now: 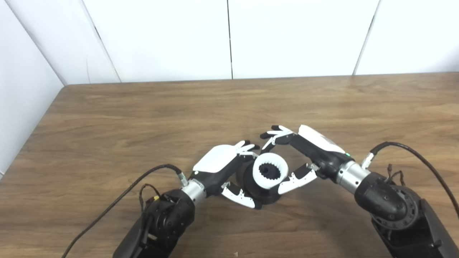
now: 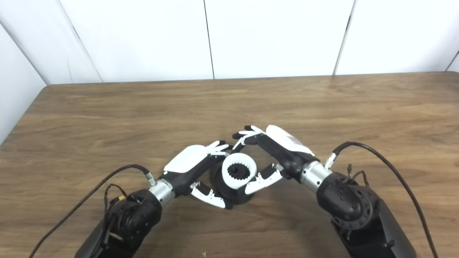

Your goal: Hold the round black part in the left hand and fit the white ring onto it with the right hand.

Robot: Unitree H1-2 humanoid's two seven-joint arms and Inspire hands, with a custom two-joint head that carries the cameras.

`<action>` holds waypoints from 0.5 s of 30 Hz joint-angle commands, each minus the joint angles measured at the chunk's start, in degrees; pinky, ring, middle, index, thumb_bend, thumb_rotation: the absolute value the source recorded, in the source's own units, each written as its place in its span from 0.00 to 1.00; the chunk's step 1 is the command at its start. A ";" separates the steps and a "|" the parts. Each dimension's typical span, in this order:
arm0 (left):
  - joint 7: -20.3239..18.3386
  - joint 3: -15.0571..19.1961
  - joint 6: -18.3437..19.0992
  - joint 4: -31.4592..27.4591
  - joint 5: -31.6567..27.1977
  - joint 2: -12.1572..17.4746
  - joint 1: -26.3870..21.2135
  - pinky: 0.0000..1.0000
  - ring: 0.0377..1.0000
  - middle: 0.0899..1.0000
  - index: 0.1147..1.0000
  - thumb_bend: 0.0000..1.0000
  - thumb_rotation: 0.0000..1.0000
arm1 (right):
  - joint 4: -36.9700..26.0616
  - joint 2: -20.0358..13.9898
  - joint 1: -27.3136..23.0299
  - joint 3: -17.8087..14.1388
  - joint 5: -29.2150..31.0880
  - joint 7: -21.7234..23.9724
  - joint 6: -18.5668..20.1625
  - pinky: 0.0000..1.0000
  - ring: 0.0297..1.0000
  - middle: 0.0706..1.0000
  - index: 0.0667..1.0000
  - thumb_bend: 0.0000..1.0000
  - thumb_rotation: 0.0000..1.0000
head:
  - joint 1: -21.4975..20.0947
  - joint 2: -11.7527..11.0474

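Two hands logged, working together at the near middle of the wooden table [image 1: 107,118].

Item, left: left hand [image 1: 224,168], fingers curled over the back and thumb under the front of the round black part [image 1: 263,191], clamped on it. I saw the part low over the table; whether its base touched the wood, I could not tell.

Item, centre: white ring [image 1: 270,171], over the black part, in the right hand's hold and tilted toward the camera, with a dark toothed core showing through its opening. Whether it was seated and pressed fully home, I could not tell.

Item, right: right hand [image 1: 304,154], fingers at the ring's far side and thumb on its lower edge, holding it.

Risk noted: pressing on one side alone could cock the ring on the teeth and jam it. A loosened left grip would let the part roll away.
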 commanded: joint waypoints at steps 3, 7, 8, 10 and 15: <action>-1.74 -0.75 1.05 0.14 0.40 0.34 0.80 0.93 1.00 0.95 0.63 0.72 0.28 | -2.12 0.37 -3.10 -1.17 0.33 -0.14 -1.16 0.90 0.99 0.87 0.45 0.52 0.16 | -0.02 0.00; -1.61 -0.83 1.02 0.18 0.55 0.21 0.83 0.93 1.00 0.94 0.62 0.72 0.27 | -1.78 0.46 -3.45 -0.94 -0.01 -0.27 -1.79 0.88 0.98 0.87 0.45 0.52 0.16 | -0.09 -0.01; -1.51 -0.83 0.96 0.20 0.57 0.18 0.85 0.93 1.00 0.94 0.62 0.72 0.27 | -1.65 0.52 -3.51 -0.93 -0.06 -0.42 -1.97 0.88 0.98 0.87 0.45 0.52 0.16 | -0.09 -0.01; -1.29 -0.81 0.67 0.34 0.52 0.16 0.88 0.93 1.00 0.94 0.62 0.72 0.27 | -1.41 0.64 -3.69 -0.87 -0.22 -0.63 -2.16 0.88 0.98 0.87 0.45 0.52 0.16 | -0.08 -0.05; -0.98 -0.76 0.43 0.73 0.45 -0.01 0.93 0.93 1.00 0.94 0.62 0.73 0.27 | -1.07 1.12 -4.10 -1.14 0.02 -0.66 -1.88 0.89 0.98 0.87 0.45 0.52 0.16 | 0.04 -0.12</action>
